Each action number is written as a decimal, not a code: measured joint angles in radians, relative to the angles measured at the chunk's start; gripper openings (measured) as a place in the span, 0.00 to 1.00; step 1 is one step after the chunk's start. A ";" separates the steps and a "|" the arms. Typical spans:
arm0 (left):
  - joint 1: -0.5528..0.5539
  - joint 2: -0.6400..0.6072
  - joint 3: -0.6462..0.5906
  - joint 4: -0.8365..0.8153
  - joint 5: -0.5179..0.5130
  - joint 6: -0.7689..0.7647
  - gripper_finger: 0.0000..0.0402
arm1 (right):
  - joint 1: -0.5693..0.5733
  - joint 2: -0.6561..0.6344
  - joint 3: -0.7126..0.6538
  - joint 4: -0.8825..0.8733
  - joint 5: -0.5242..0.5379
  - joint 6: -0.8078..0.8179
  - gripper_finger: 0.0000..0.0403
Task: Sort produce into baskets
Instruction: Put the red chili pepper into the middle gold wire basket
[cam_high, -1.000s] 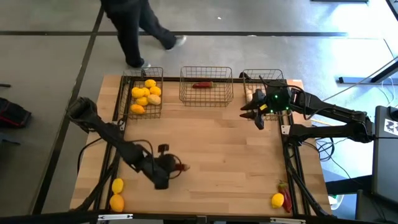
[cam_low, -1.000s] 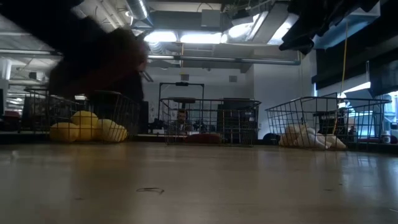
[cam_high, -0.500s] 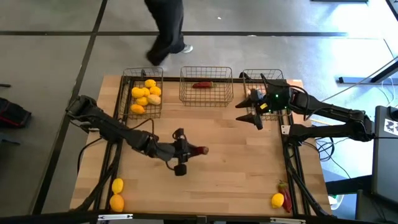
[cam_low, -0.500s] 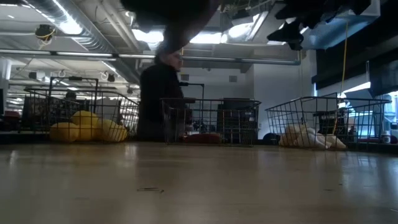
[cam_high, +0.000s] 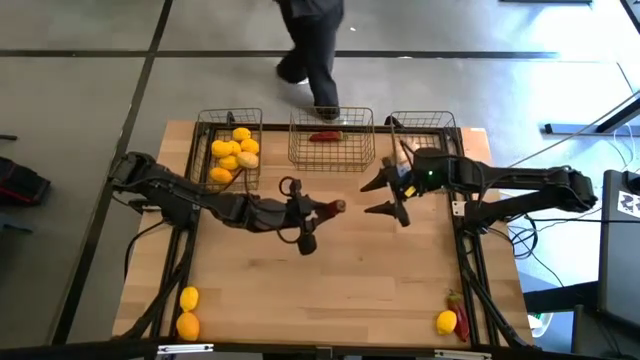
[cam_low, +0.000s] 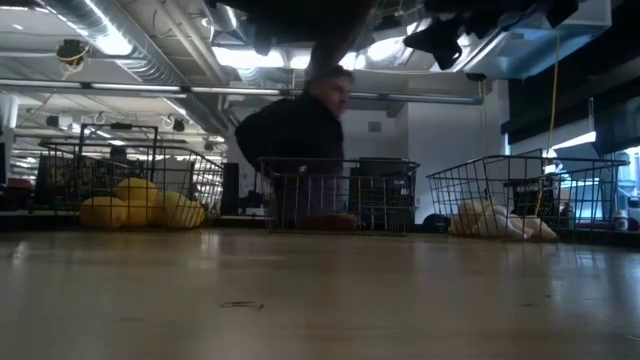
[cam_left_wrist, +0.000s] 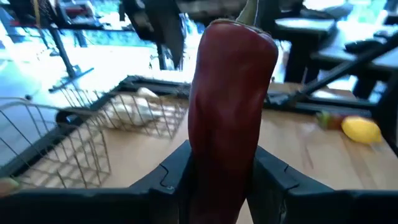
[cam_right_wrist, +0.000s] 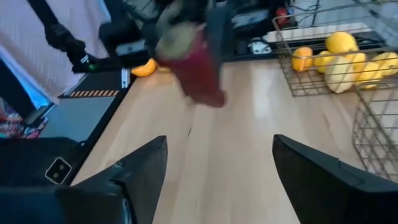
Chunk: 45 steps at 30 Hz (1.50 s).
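Observation:
My left gripper (cam_high: 318, 210) is over the middle of the table, shut on a dark red chili pepper (cam_high: 331, 208). My right gripper (cam_high: 378, 197) stands open just to the chili's right, facing it, with nothing between its fingers (cam_right_wrist: 140, 168). Three wire baskets stand along the far edge. The left basket (cam_high: 205, 150) holds lemons (cam_high: 235, 152), the middle basket (cam_high: 330, 155) holds a chili (cam_high: 324, 137), and the right basket (cam_high: 425, 120) holds garlic (cam_low: 495, 222). My left gripper pinches the chili between its two fingers (cam_left_wrist: 171, 177) at the end away from its stem (cam_left_wrist: 214, 155). The fingers reach nearly level from the table's left and lie along the chili. It sticks out ahead of them, stem end (cam_left_wrist: 249, 12) foremost, lifted clear of the table.
Two loose lemons (cam_high: 188, 312) lie at the near left corner. A lemon (cam_high: 446, 322) and a chili (cam_high: 458, 303) lie at the near right corner. A person (cam_high: 312, 50) walks past behind the far edge. Bare wood (cam_high: 330, 290) spreads over the table's middle and near side.
My left gripper has carried the chili up from the near left toward the table's middle and far side, tipping from pointing down to nearly level. My right gripper has opened wider and come away from the garlic basket toward the table's middle. The person has walked rightward.

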 joint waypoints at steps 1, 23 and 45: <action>0.010 0.000 0.000 0.014 0.000 0.008 0.27 | 0.006 0.011 0.000 0.008 0.000 -0.008 0.70; 0.058 0.119 0.000 0.222 0.001 0.019 0.27 | 0.026 0.103 -0.001 0.192 -0.028 0.018 0.62; 0.059 0.187 0.000 0.287 0.019 0.071 0.27 | 0.112 0.130 -0.098 0.240 0.050 0.037 0.62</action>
